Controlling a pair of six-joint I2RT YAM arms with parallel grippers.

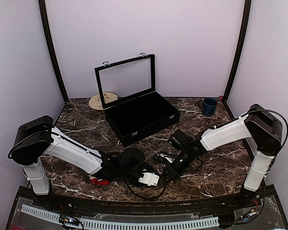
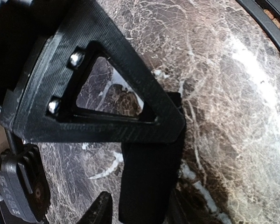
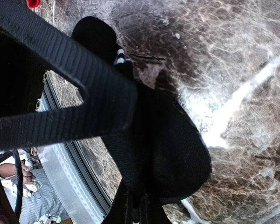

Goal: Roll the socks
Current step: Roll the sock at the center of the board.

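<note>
A red sock (image 1: 100,180) with a pale band lies on the marble table under my left forearm. A scrap of the same red sock (image 3: 32,3) shows at the top edge of the right wrist view. My right gripper (image 1: 170,170) (image 3: 144,163) is shut on a soft black sock (image 3: 177,149) with thin white stripes, held just above the table near its front edge. My left gripper (image 1: 137,165) (image 2: 113,200) is open close beside it, with part of the black sock showing between its fingers (image 2: 147,182). A white ribbed piece (image 1: 149,178) sits on my left gripper; I cannot tell what it is.
An open black case (image 1: 141,115) with a raised glass lid stands at the middle back. A blue mug (image 1: 209,106) is at the back right. A round wooden disc (image 1: 103,101) lies at the back left. The table's black front rim (image 1: 134,203) runs just below both grippers.
</note>
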